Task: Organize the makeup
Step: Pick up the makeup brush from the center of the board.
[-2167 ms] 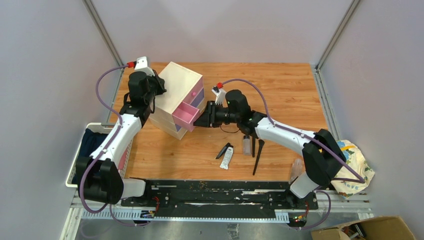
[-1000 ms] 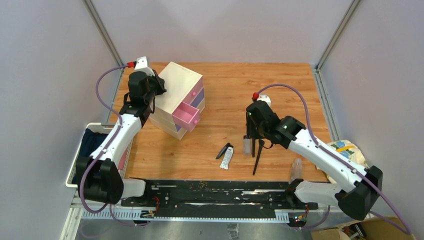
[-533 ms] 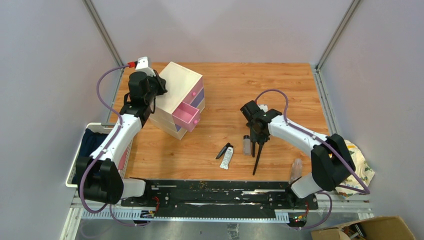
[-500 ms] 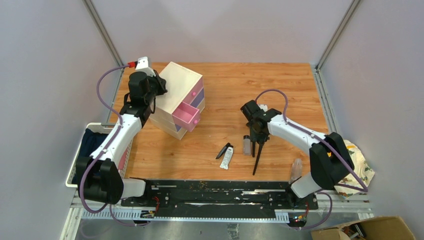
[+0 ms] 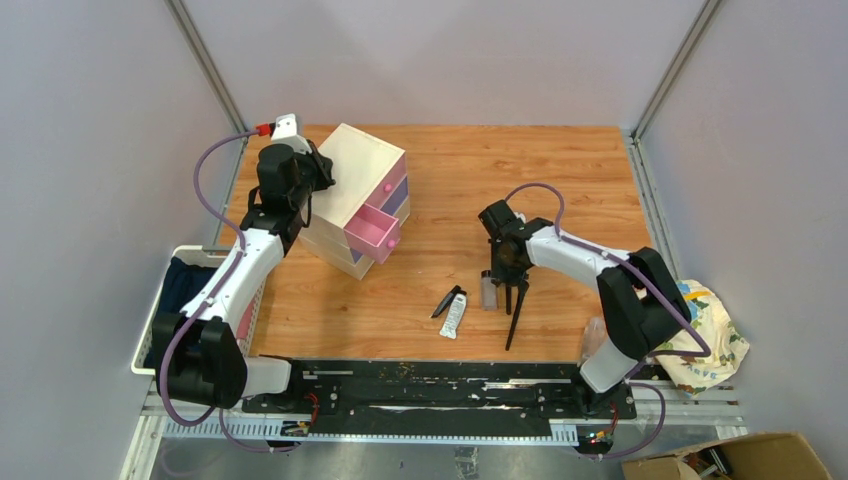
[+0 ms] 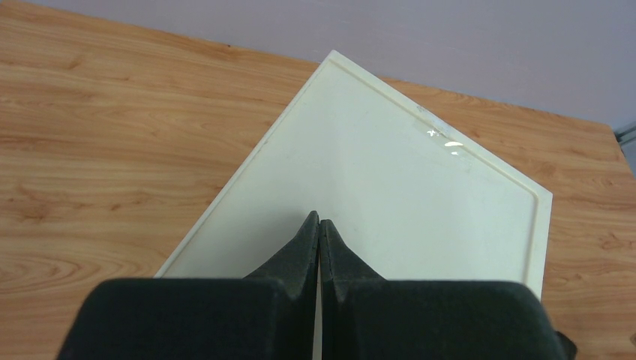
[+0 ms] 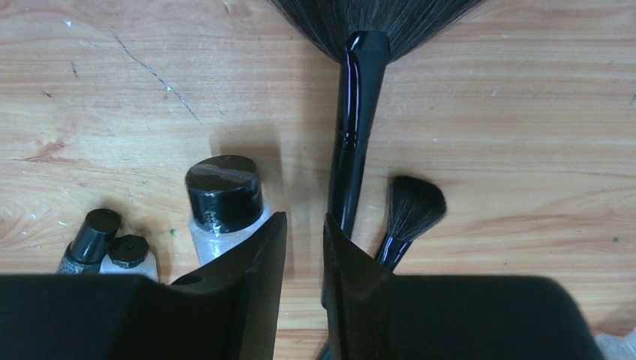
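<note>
Since the earliest frame, we note the right gripper [image 7: 304, 217] has moved off the pink drawer [image 5: 368, 228] and down toward the table [image 5: 560, 170]. Nearest us lie the white squeeze tube [image 5: 454, 317] and long brush [image 7: 358, 112]. The gripper's jaws, narrowly parted and empty, sit between the clear bottle [image 7: 223, 199] and that brush's handle. Farther back, the left gripper [image 6: 319, 221] is clenched, empty, over the cream box [image 5: 355, 165].

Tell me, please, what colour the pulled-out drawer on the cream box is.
Pink. The open drawer shows best in the top external view.
</note>
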You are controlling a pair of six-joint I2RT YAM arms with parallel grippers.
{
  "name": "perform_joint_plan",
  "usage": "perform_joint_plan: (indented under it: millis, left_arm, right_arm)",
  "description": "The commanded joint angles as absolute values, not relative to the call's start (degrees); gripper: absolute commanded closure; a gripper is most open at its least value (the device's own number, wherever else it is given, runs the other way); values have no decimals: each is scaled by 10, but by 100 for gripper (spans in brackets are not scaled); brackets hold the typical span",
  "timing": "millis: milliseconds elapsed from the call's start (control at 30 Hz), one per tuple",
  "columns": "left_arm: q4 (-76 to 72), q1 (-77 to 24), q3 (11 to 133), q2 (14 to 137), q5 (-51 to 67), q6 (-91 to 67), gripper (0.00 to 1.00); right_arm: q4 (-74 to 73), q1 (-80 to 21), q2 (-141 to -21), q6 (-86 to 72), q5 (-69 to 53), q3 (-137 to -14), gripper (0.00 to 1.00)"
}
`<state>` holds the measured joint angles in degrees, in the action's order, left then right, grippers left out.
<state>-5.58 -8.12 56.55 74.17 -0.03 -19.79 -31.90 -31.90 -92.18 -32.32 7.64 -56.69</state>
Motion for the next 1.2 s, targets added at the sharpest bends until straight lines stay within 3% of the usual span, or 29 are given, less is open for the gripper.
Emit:
perform_joint_plan:
  millis: [0,533,1167]
  left_arm:
    - [-12,-87,546,746,8,-193,100]
    - [-15,-87,545,750,9,-194,100]
    - [-16,-87,542,742,10,-193,100]
  right_arm:
    - [-304,-312,-930,-325,64,-545,71]
    - [-338,-312,-846,-322,94,-537,68]
    - [-337,-308,-904,-331,115,-517,69]
